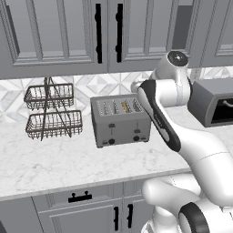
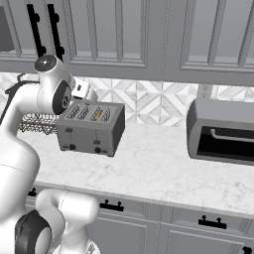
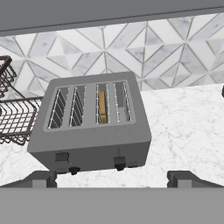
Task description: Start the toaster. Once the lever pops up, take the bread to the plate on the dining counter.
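Observation:
The grey four-slot toaster (image 1: 120, 125) (image 2: 89, 130) (image 3: 92, 140) stands on the marble counter near the tiled wall. The tan bread (image 3: 103, 107) (image 1: 124, 107) (image 2: 97, 114) sits low in the third slot from the left. Two small levers and two black knobs show on the toaster's front. My gripper (image 3: 113, 181) hovers above and in front of the toaster, open, with nothing between its fingertips (image 3: 43, 179). It touches nothing. The plate and the dining counter are out of view.
A two-tier wire basket stand (image 1: 50, 111) (image 3: 13, 118) is left of the toaster. A larger dark grey appliance (image 1: 214, 102) (image 2: 223, 131) stands to the right. Upper cabinets (image 1: 59, 32) hang overhead. Bare marble (image 2: 149, 168) lies between toaster and appliance.

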